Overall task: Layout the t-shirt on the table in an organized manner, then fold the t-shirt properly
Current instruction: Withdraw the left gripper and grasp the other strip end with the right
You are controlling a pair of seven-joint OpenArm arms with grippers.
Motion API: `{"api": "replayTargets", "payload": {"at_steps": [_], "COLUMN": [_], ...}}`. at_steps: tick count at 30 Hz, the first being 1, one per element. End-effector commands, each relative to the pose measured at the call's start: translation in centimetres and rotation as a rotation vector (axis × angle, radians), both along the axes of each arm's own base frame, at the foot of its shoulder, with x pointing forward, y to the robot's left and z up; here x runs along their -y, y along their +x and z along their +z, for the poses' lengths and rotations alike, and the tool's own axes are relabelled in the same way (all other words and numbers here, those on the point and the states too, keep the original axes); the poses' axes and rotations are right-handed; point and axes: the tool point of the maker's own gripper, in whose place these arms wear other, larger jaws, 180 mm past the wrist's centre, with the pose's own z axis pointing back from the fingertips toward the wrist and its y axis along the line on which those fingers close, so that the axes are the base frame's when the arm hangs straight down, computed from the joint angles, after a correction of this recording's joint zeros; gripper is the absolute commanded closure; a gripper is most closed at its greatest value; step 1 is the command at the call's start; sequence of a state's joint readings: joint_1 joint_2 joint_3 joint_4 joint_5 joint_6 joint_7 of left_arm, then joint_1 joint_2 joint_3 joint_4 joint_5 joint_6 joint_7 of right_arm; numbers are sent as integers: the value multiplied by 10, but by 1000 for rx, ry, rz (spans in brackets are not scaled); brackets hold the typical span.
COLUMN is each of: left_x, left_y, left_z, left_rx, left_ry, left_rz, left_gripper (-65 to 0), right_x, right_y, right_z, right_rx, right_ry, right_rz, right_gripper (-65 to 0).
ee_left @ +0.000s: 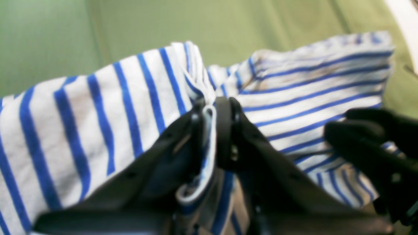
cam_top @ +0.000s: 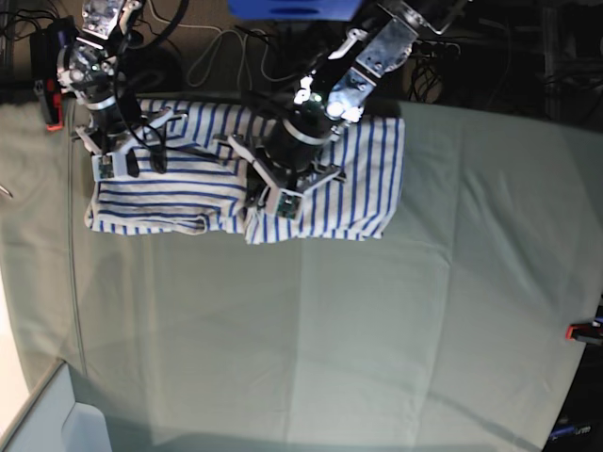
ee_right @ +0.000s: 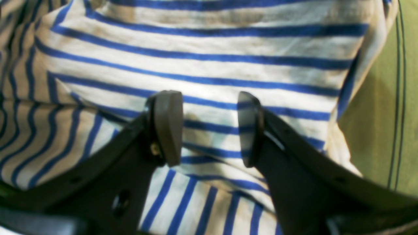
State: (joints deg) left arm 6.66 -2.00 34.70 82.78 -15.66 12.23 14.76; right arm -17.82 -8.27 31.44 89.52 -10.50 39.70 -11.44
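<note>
The t-shirt (cam_top: 367, 179), white with blue stripes, lies bunched along the far side of the table (cam_top: 377, 330). My left gripper (cam_top: 267, 198) is at the shirt's front middle. In the left wrist view it (ee_left: 214, 107) is shut on a raised fold of the t-shirt (ee_left: 98, 107), with green table (ee_left: 130, 26) behind. My right gripper (cam_top: 118, 160) is over the shirt's left end. In the right wrist view it (ee_right: 209, 129) is open just above the striped t-shirt (ee_right: 209, 65), with nothing between its pads (ee_right: 168, 127). Table cloth (ee_right: 375, 114) shows at the right.
A red-orange clip (cam_top: 584, 330) sits at the table's right edge. Cables and dark gear (cam_top: 52, 56) lie behind the far edge. The table's left edge curves down toward a pale floor (cam_top: 38, 414). A blurred black part (ee_left: 369, 140) shows at the right of the left wrist view.
</note>
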Motion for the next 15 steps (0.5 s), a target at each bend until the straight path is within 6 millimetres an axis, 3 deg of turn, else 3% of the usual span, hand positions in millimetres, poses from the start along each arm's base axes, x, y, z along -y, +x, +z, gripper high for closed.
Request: {"api": "replayTargets", "payload": {"at_steps": [1, 6, 9, 12, 15], "left_x": [7, 3, 10, 9, -2], "left_y": [7, -1, -13, -22, -19], "left_z": [13, 8, 19, 37, 63], "left_rx": [43, 31, 67, 120, 184], "left_ry": [-29, -20, -23, -29, -45], "left_rz": [0, -6, -66, -128, -130], "left_gripper": [-103, -303, -379, -393, -394], "right_x": [2, 3, 3, 3, 3], "right_y": [6, 7, 7, 7, 7], "right_z": [11, 11, 11, 11, 11], "right_rx": [46, 46, 46, 48, 48], "right_ry": [1, -3, -3, -3, -3], "right_rz": [1, 2, 2, 2, 2], "right_gripper": [-275, -275, -275, -275, -275]}}
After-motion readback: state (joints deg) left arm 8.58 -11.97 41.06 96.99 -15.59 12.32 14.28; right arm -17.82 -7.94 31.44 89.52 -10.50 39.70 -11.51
